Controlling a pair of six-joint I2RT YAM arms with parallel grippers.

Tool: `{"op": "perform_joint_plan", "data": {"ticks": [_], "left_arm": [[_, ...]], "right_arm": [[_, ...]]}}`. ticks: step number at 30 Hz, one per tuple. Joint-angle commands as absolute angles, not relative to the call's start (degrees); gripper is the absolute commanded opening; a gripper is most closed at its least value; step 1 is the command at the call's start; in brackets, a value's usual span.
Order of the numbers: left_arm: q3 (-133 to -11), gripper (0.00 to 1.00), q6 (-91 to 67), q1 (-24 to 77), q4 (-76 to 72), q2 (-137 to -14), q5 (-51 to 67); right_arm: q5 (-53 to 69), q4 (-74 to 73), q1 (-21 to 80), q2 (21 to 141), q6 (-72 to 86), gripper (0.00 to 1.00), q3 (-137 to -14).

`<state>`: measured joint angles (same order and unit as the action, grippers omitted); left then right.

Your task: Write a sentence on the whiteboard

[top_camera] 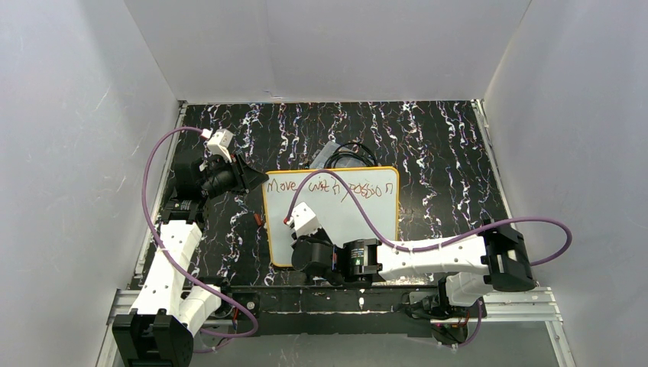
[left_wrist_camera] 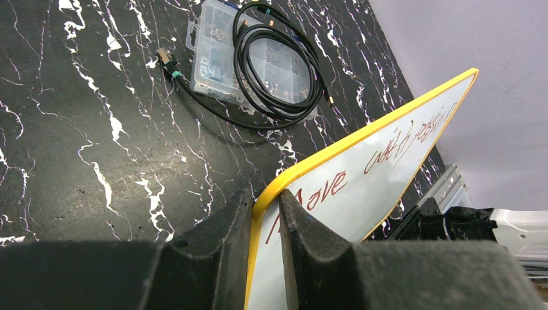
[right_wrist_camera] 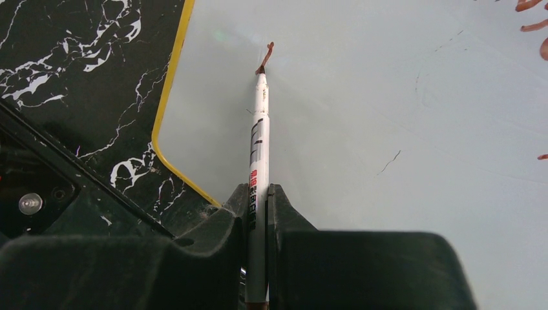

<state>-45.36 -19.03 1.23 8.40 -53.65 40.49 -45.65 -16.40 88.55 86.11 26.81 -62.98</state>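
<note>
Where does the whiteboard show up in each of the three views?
Top external: the whiteboard at centre, partly under the right arm.
Left wrist: bottom centre to upper right, its rim pinched in the left hand.
Right wrist: fills most of the picture, under the marker.
Shared landmark: the yellow rim.

the whiteboard (right_wrist_camera: pixel 388 161) looks smooth and kinda glossy with a yellow plastic-looking rim, the table (left_wrist_camera: pixel 64 129) is matt black marble-pattern, the box (left_wrist_camera: pixel 207 58) is clear plastic, and the marker (right_wrist_camera: pixel 258 148) is shiny white plastic.
</note>
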Motion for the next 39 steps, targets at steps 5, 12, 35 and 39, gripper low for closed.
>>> {"op": "perform_joint_plan", "data": {"ticks": [5, 12, 35, 39], "left_arm": [[-46.41, 0.19, -18.81, 1.40, 9.76, -52.66, 41.84], [-46.49, 0.19, -18.81, 1.39, 9.84, -52.65, 41.72], [-46.41, 0.19, -18.81, 1.39, 9.77, -52.56, 41.83], [-46.41, 0.19, -18.81, 1.41, 9.76, -52.58, 41.81]], "right_arm": [[-50.96, -13.98, 88.20, 86.28, 25.77, 0.01, -64.85], [-52.58, -14.69, 87.90, 86.14, 25.79, 0.01, -65.29], [-48.16, -19.63, 88.29, 84.46, 31.26, 0.01, -61.18], [-47.04, -19.94, 88.75, 84.65, 31.50, 0.01, -60.76]]}}
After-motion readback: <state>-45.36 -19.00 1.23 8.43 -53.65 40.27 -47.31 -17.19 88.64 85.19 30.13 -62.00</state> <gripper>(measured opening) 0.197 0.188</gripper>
